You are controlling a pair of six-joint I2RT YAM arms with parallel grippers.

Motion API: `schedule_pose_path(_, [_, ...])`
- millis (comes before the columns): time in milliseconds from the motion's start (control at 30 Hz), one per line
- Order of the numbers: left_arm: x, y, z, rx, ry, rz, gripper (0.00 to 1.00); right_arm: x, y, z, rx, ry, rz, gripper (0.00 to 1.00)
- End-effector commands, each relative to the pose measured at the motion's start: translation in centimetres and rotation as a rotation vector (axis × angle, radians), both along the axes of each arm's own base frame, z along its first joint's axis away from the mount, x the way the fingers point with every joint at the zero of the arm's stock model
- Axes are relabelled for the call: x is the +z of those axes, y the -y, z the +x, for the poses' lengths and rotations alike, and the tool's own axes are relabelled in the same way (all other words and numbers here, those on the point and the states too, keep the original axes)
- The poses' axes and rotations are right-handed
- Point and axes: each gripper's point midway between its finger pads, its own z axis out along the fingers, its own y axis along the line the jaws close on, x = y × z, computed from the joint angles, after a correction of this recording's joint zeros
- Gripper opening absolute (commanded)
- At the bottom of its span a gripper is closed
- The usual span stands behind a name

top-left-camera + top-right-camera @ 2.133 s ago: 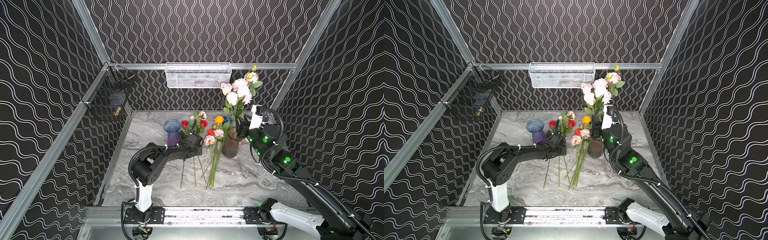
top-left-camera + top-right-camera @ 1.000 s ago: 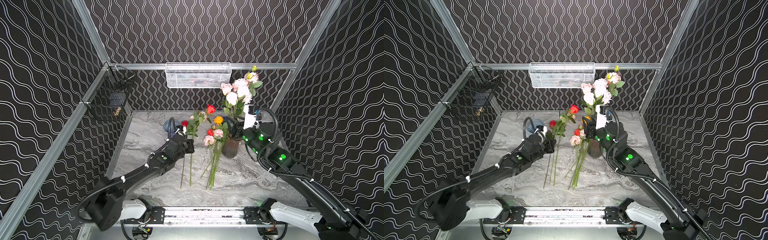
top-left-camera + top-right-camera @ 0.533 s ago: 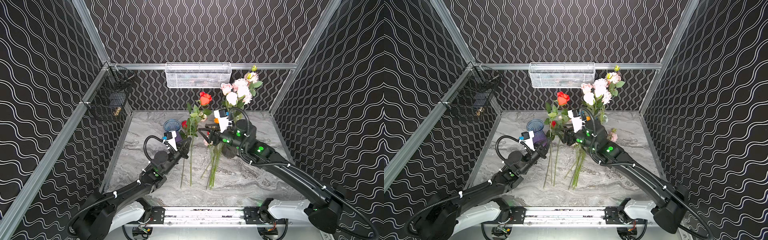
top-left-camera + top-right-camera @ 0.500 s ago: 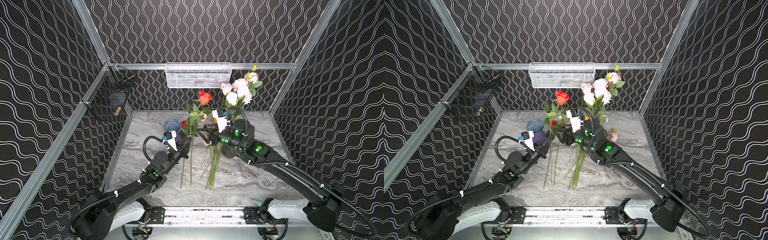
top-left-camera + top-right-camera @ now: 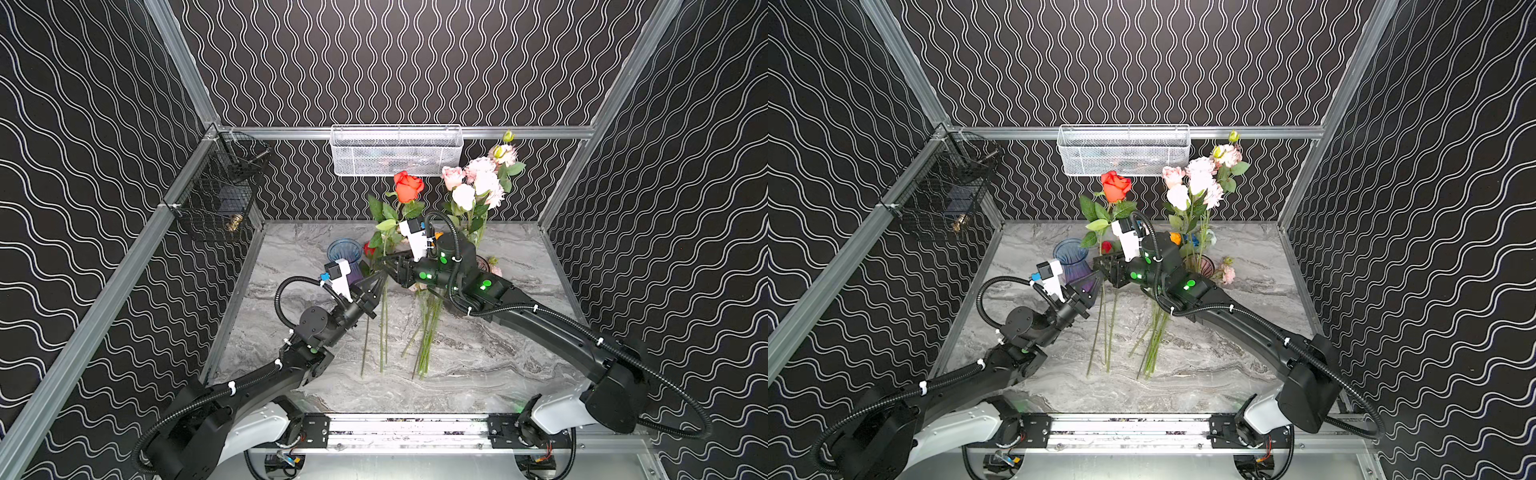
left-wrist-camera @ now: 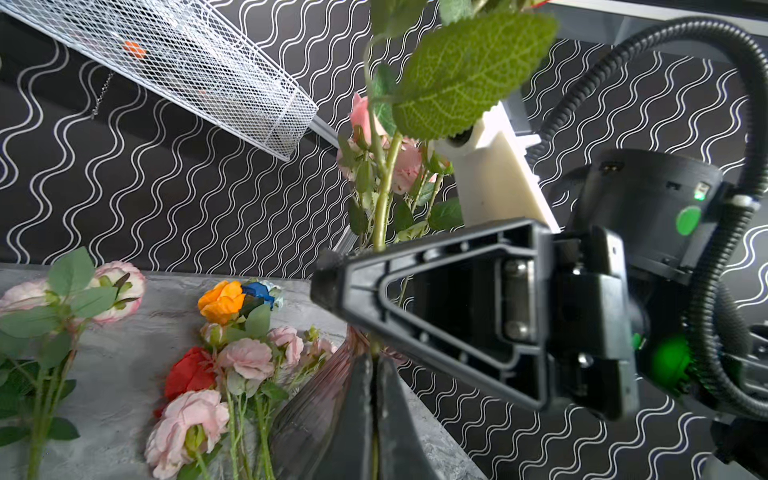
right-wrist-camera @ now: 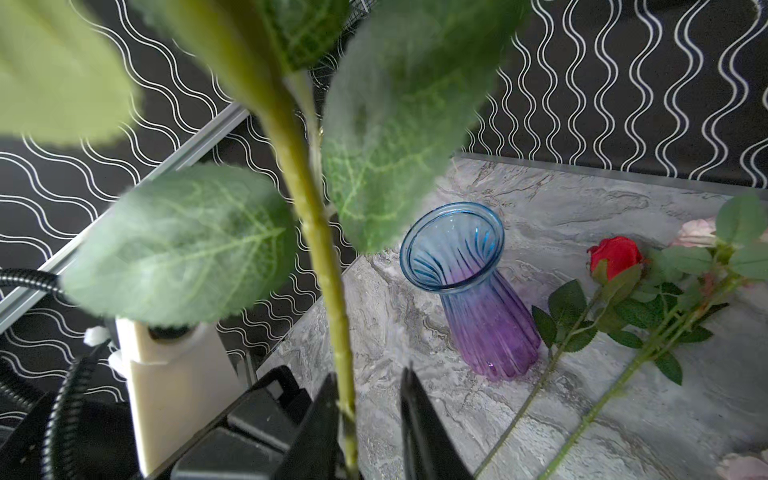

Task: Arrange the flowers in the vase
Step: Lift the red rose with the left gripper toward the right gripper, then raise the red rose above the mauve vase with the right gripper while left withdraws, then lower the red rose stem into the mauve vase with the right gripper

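Orange-red rose (image 5: 408,187) stands upright above the tabletop (image 5: 478,357), its green stem (image 7: 320,232) pinched between the closed fingers of the left end effector (image 6: 373,365). Just above that grip, the right end effector (image 7: 368,374) has its jaws part open around the same stem. The stem rests against one finger (image 7: 320,415), with a gap to the other.

Loose flowers (image 5: 428,332) lie on the grey marble-patterned tabletop, among them a red rose (image 7: 615,253) beside a blue-to-purple glass vase (image 7: 478,291). Pale pink and white blooms (image 5: 473,187) rise from a ribbed smoky-pink vase (image 6: 316,386) behind the right arm.

Black walls with white wavy lines enclose the space. A white mesh basket (image 5: 395,151) hangs on the back rail and a black wire basket (image 5: 224,195) on the side rail.
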Motion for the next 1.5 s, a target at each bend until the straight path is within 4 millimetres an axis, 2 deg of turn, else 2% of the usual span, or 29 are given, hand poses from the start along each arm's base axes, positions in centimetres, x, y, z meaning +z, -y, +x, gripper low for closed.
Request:
schedule_pose_path(0, [1.2,-0.2,-0.5,-0.019,0.031,-0.05,0.0,1.8,-0.1,-0.3,-0.005,0.038,0.05,0.08])
schedule_pose_path(67, [0.9,-0.3,-0.3,-0.011,0.015,-0.052,0.14,2.3,0.4,-0.6,-0.024,0.063,0.045,0.04])
schedule_pose_path(167, [0.4,-0.5,-0.1,0.004,-0.006,-0.049,0.49,3.2,1.4,-0.7,-0.078,0.11,0.018,0.03])
schedule_pose_path(200, [0.2,-0.6,-0.1,0.009,-0.015,-0.051,0.57,3.6,1.9,-0.8,-0.094,0.128,0.006,0.03])
schedule_pose_path(267, [-0.5,-1.2,0.0,0.038,-0.034,-0.051,0.64,4.9,3.3,-1.0,-0.145,0.186,-0.038,0.02])
schedule_pose_path(333, [-1.0,-1.7,-0.1,0.062,-0.041,-0.041,0.66,6.1,5.5,-1.0,-0.227,0.249,-0.09,0.01])
schedule_pose_path(400, [-1.6,-2.3,0.0,0.088,-0.058,-0.035,0.68,7.6,8.6,-0.6,-0.352,0.315,-0.155,0.01])
schedule_pose_path(467, [-2.1,-2.8,0.0,0.112,-0.07,-0.033,0.69,9.7,12.5,-0.4,-0.497,0.385,-0.207,0.0])
schedule_pose_path(667, [-2.9,-2.8,0.5,0.129,-0.091,-0.03,0.69,16.1,21.8,-1.3,-0.866,0.549,-0.237,0.0])
schedule_pose_path(767, [-3.1,-2.3,0.7,0.111,-0.089,-0.032,0.69,18.3,24.8,-1.4,-1.035,0.623,-0.269,0.0])
schedule_pose_path(900, [-3.1,-2.3,0.8,0.108,-0.102,-0.034,0.69,19.8,28.0,0.1,-1.232,0.688,-0.36,0.0])
schedule_pose_path(1000, [-3.2,-2.4,0.7,0.113,-0.106,-0.021,0.69,19.9,29.7,1.8,-1.261,0.665,-0.344,0.0])
schedule_pose_path(1100, [-3.2,-2.6,0.6,0.122,-0.113,-0.02,0.69,19.9,30.4,3.2,-1.25,0.646,-0.313,0.0])
schedule_pose_path(1367, [-3.3,-2.5,0.5,0.115,-0.118,-0.012,0.7,19.2,29.3,6.2,-1.199,0.625,-0.309,0.0])
schedule_pose_path(1467, [-3.7,-2.6,0.5,0.119,-0.125,-0.007,0.7,17.7,28.6,7.3,-1.173,0.596,-0.32,0.0])
